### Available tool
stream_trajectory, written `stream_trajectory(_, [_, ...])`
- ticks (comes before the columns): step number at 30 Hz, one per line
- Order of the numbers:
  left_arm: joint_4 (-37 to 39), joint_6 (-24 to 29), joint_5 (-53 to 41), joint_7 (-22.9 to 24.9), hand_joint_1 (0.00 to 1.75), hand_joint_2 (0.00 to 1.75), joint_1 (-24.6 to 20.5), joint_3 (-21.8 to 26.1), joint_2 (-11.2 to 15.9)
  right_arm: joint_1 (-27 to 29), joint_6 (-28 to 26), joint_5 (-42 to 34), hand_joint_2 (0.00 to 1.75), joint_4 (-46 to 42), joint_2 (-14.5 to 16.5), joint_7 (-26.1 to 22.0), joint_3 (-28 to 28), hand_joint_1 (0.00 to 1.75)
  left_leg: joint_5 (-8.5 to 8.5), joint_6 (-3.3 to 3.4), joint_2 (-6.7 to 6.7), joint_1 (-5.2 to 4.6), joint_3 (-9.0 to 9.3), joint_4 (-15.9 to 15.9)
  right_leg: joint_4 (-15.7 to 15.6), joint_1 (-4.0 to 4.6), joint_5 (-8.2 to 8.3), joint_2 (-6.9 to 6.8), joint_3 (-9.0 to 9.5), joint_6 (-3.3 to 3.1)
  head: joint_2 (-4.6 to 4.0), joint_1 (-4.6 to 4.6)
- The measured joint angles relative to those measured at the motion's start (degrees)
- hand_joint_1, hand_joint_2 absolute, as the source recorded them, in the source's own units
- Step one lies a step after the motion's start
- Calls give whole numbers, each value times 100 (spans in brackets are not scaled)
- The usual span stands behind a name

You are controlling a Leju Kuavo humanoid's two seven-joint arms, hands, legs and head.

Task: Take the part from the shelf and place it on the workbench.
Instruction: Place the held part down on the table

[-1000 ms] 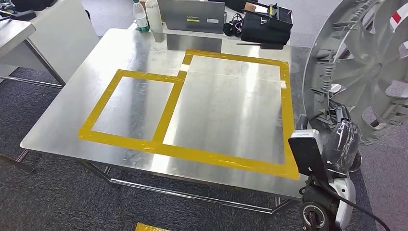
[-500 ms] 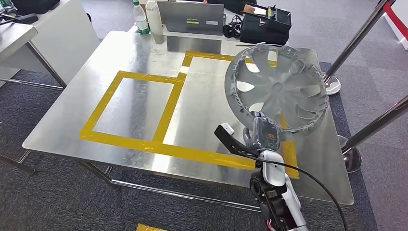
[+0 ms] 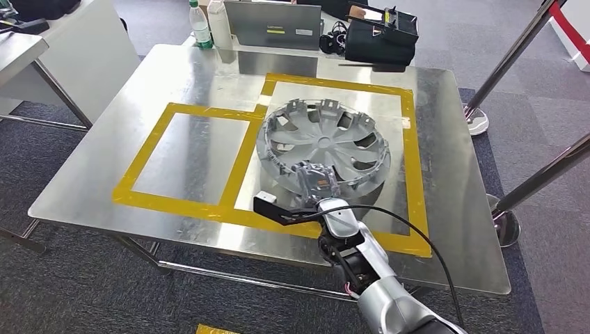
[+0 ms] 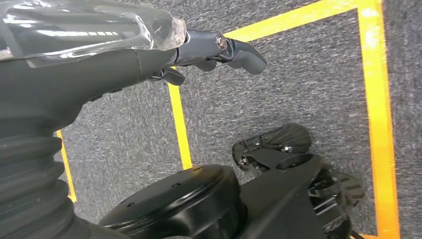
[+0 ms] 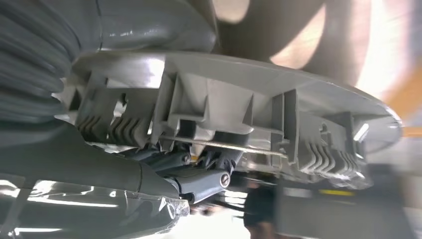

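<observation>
Over the larger yellow-taped rectangle (image 3: 415, 174) on the tabletop (image 3: 174, 76): the part, a grey wheel cover (image 3: 323, 142), lies roughly flat, hollow ribbed side up, inside the tape outline. Whether it rests fully on the steel or its near edge is a little raised, cannot tell.

Right robot hand (image 3: 316, 182) sits at the cover's near rim, on the robot's side; the cover extends away from it toward the far end of the tabletop. Right wrist view confirms: fingers (image 5: 199, 181) under the rim's clip ribs (image 5: 214, 119), grey cover of the hand on the other face, but the hand is letting go of the rim.

Left robot hand (image 4: 149, 45) hangs over grey carpet with yellow floor tape (image 4: 380, 99), fingers partly curled, holding nothing. Right is plainly the working hand.

Judgement: placement nearly done; release should mean just drawing back toward the robot, along the rim's radius, without dragging the cover off the outline.
</observation>
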Motion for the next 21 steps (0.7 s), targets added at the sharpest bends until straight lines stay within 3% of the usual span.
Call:
stream_trajectory(1, [0, 13, 10, -2, 0, 175, -8, 1, -4, -65, 45, -13, 0, 74, 109, -88, 117, 0, 0, 0, -3, 0, 4, 0, -1, 2, 0, -2, 0, 0, 0, -1])
stream_trajectory(5, [0, 43, 87, -110, 0, 0, 12, 22, -18, -244, 103, -93, 0, 253, 390, -233, 475, 0, 1, -1, -22, 1, 4, 0, -1, 9, -2, -21, 4, -2, -1, 1])
stream_trajectory(11, [0, 244, 222, -284, 0, 0, 61, 161, -18, -433, -37, -545, 0, 288, 428, -267, 738, 0, 1, -1, -20, 2, 10, 0, -9, 6, -1, -21, 17, -1, -1, 1])
stream_trajectory(21, [2, 278, 287, -435, 0, 0, 124, 376, -11, -357, -148, -1042, 0, -433, 137, 23, 791, 0, 0, 0, -20, 1, 14, 0, -24, 6, 0, -21, 27, 0, 0, 1])
